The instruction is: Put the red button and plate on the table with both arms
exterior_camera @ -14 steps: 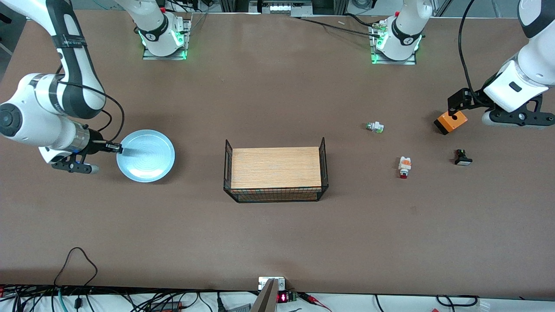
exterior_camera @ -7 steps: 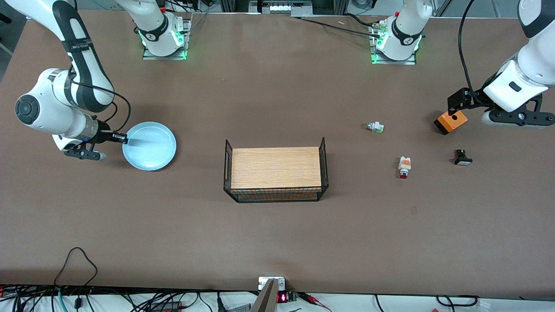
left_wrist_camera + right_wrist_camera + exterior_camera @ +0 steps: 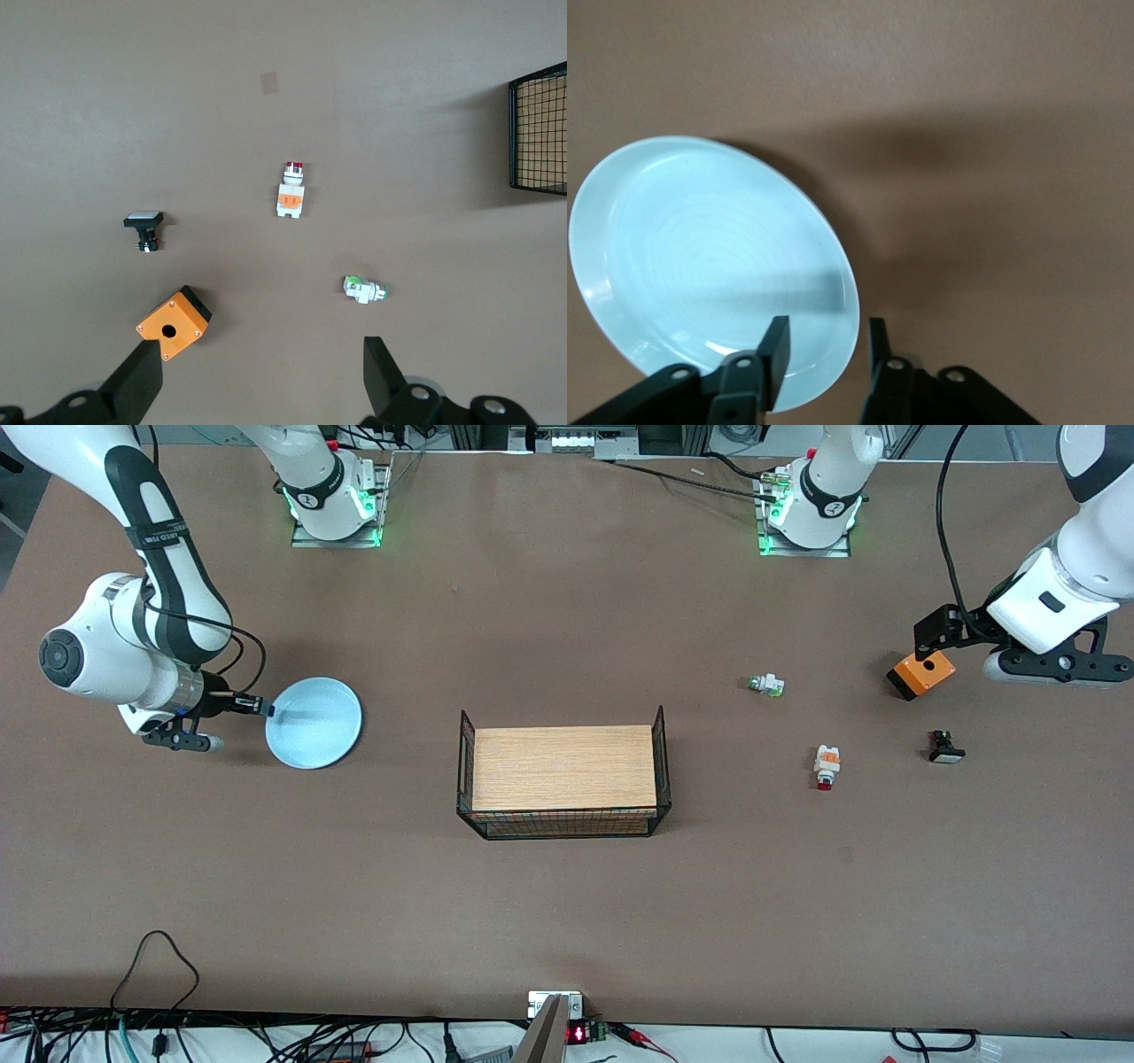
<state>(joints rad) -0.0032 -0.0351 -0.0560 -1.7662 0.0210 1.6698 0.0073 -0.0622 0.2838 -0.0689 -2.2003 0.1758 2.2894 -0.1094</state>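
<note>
The pale blue plate (image 3: 314,722) (image 3: 700,257) lies on the brown table (image 3: 567,903) toward the right arm's end. My right gripper (image 3: 264,708) (image 3: 827,332) stands open astride its rim, one finger over the dish and one outside, with a gap on both sides. The red button (image 3: 825,766) (image 3: 291,190) lies on its side on the table toward the left arm's end. My left gripper (image 3: 926,638) (image 3: 263,372) hangs open and holds nothing, above the table beside an orange box.
A black wire basket with a wood bottom (image 3: 563,779) stands mid-table. Around the red button lie a white piece with a green tip (image 3: 766,685), an orange box with a hole (image 3: 921,673) and a small black piece with a white cap (image 3: 945,747).
The right arm carried the plate a little toward the basket, and its jaws, shut on the rim before, have parted. The left arm has not moved.
</note>
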